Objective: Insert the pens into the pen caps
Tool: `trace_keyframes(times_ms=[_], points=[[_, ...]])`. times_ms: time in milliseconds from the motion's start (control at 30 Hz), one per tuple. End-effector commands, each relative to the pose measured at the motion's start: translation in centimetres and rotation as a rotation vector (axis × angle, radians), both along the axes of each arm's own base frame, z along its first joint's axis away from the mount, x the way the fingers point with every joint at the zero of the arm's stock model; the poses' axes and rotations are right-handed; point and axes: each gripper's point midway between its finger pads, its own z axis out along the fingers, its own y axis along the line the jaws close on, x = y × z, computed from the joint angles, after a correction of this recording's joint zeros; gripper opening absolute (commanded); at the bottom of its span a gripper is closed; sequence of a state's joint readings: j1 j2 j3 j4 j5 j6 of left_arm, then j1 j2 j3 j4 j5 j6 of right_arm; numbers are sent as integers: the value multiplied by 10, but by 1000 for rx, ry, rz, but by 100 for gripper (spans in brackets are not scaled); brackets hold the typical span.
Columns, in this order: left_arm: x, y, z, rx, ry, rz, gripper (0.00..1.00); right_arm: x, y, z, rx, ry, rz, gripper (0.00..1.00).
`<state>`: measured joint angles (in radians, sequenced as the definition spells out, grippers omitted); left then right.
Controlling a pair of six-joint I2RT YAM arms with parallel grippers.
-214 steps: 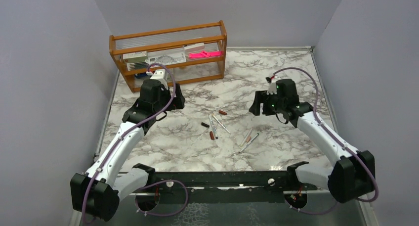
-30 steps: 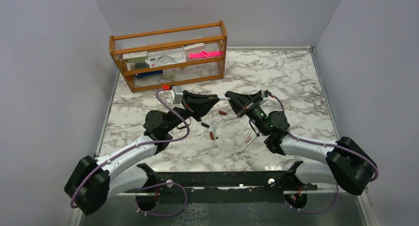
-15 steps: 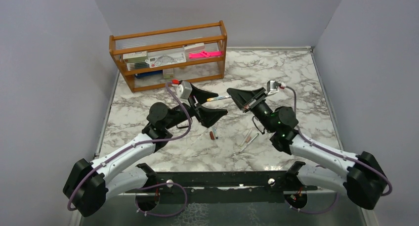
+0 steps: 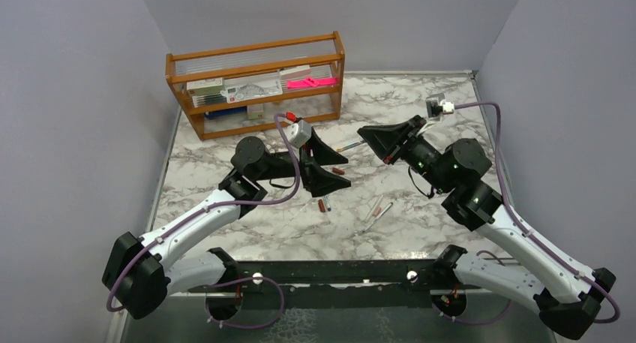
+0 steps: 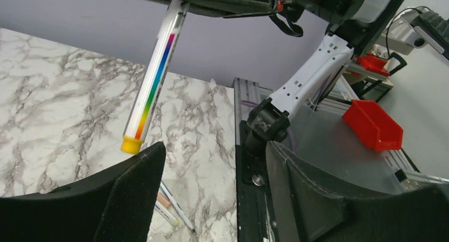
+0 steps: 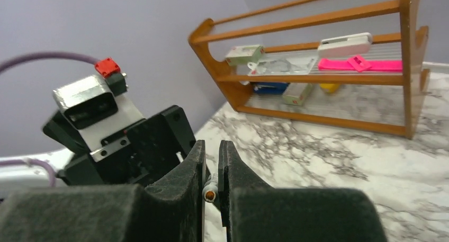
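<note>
My right gripper is shut on a pen, a white barrel with a rainbow stripe. A yellow cap sits on the pen's free end, which points toward the left arm. In the top view this pen sticks out left of the right gripper. My left gripper stands open just below and left of it, jaws wide with nothing between them. Several loose pens and a dark red pen cap lie on the marble mid-table.
A wooden rack with boxed stationery and a bright pink flat item stands at the back left. Grey walls close in on three sides. A black rail runs along the near edge.
One second ago both grippers met around the pen, the left one shut. The left has since opened and let go. The right has drawn back to the right, carrying the pen.
</note>
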<state>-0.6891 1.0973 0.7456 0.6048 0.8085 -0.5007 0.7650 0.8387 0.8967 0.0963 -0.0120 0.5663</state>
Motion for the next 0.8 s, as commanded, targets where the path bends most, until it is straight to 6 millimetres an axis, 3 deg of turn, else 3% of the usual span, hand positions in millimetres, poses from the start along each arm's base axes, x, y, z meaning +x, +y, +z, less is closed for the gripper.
trace_keyframes(times_ms=[0, 133, 300, 433, 600, 667, 700, 767], points=[[-8, 0, 8, 7, -44, -63, 71, -5, 11, -41, -284, 4, 83, 2], [-2, -7, 2, 33, -16, -72, 65, -6, 26, -50, -321, 20, 154, 2], [8, -8, 2, 34, -32, -29, 49, -8, 36, -56, -321, 34, 206, 2], [16, -11, -1, 47, -36, -3, 35, -15, 39, -48, -294, 12, 243, 2], [21, -15, -11, 67, -16, -6, 33, -24, 43, -39, -259, -30, 293, 2], [22, -15, -13, 70, -13, -2, 44, -27, 45, -39, -253, -33, 313, 2], [21, -15, -14, 71, -13, -3, 43, -28, 46, -38, -252, -34, 320, 2], [20, -15, -15, 73, -19, -8, 26, -29, 48, -39, -247, -32, 331, 2]])
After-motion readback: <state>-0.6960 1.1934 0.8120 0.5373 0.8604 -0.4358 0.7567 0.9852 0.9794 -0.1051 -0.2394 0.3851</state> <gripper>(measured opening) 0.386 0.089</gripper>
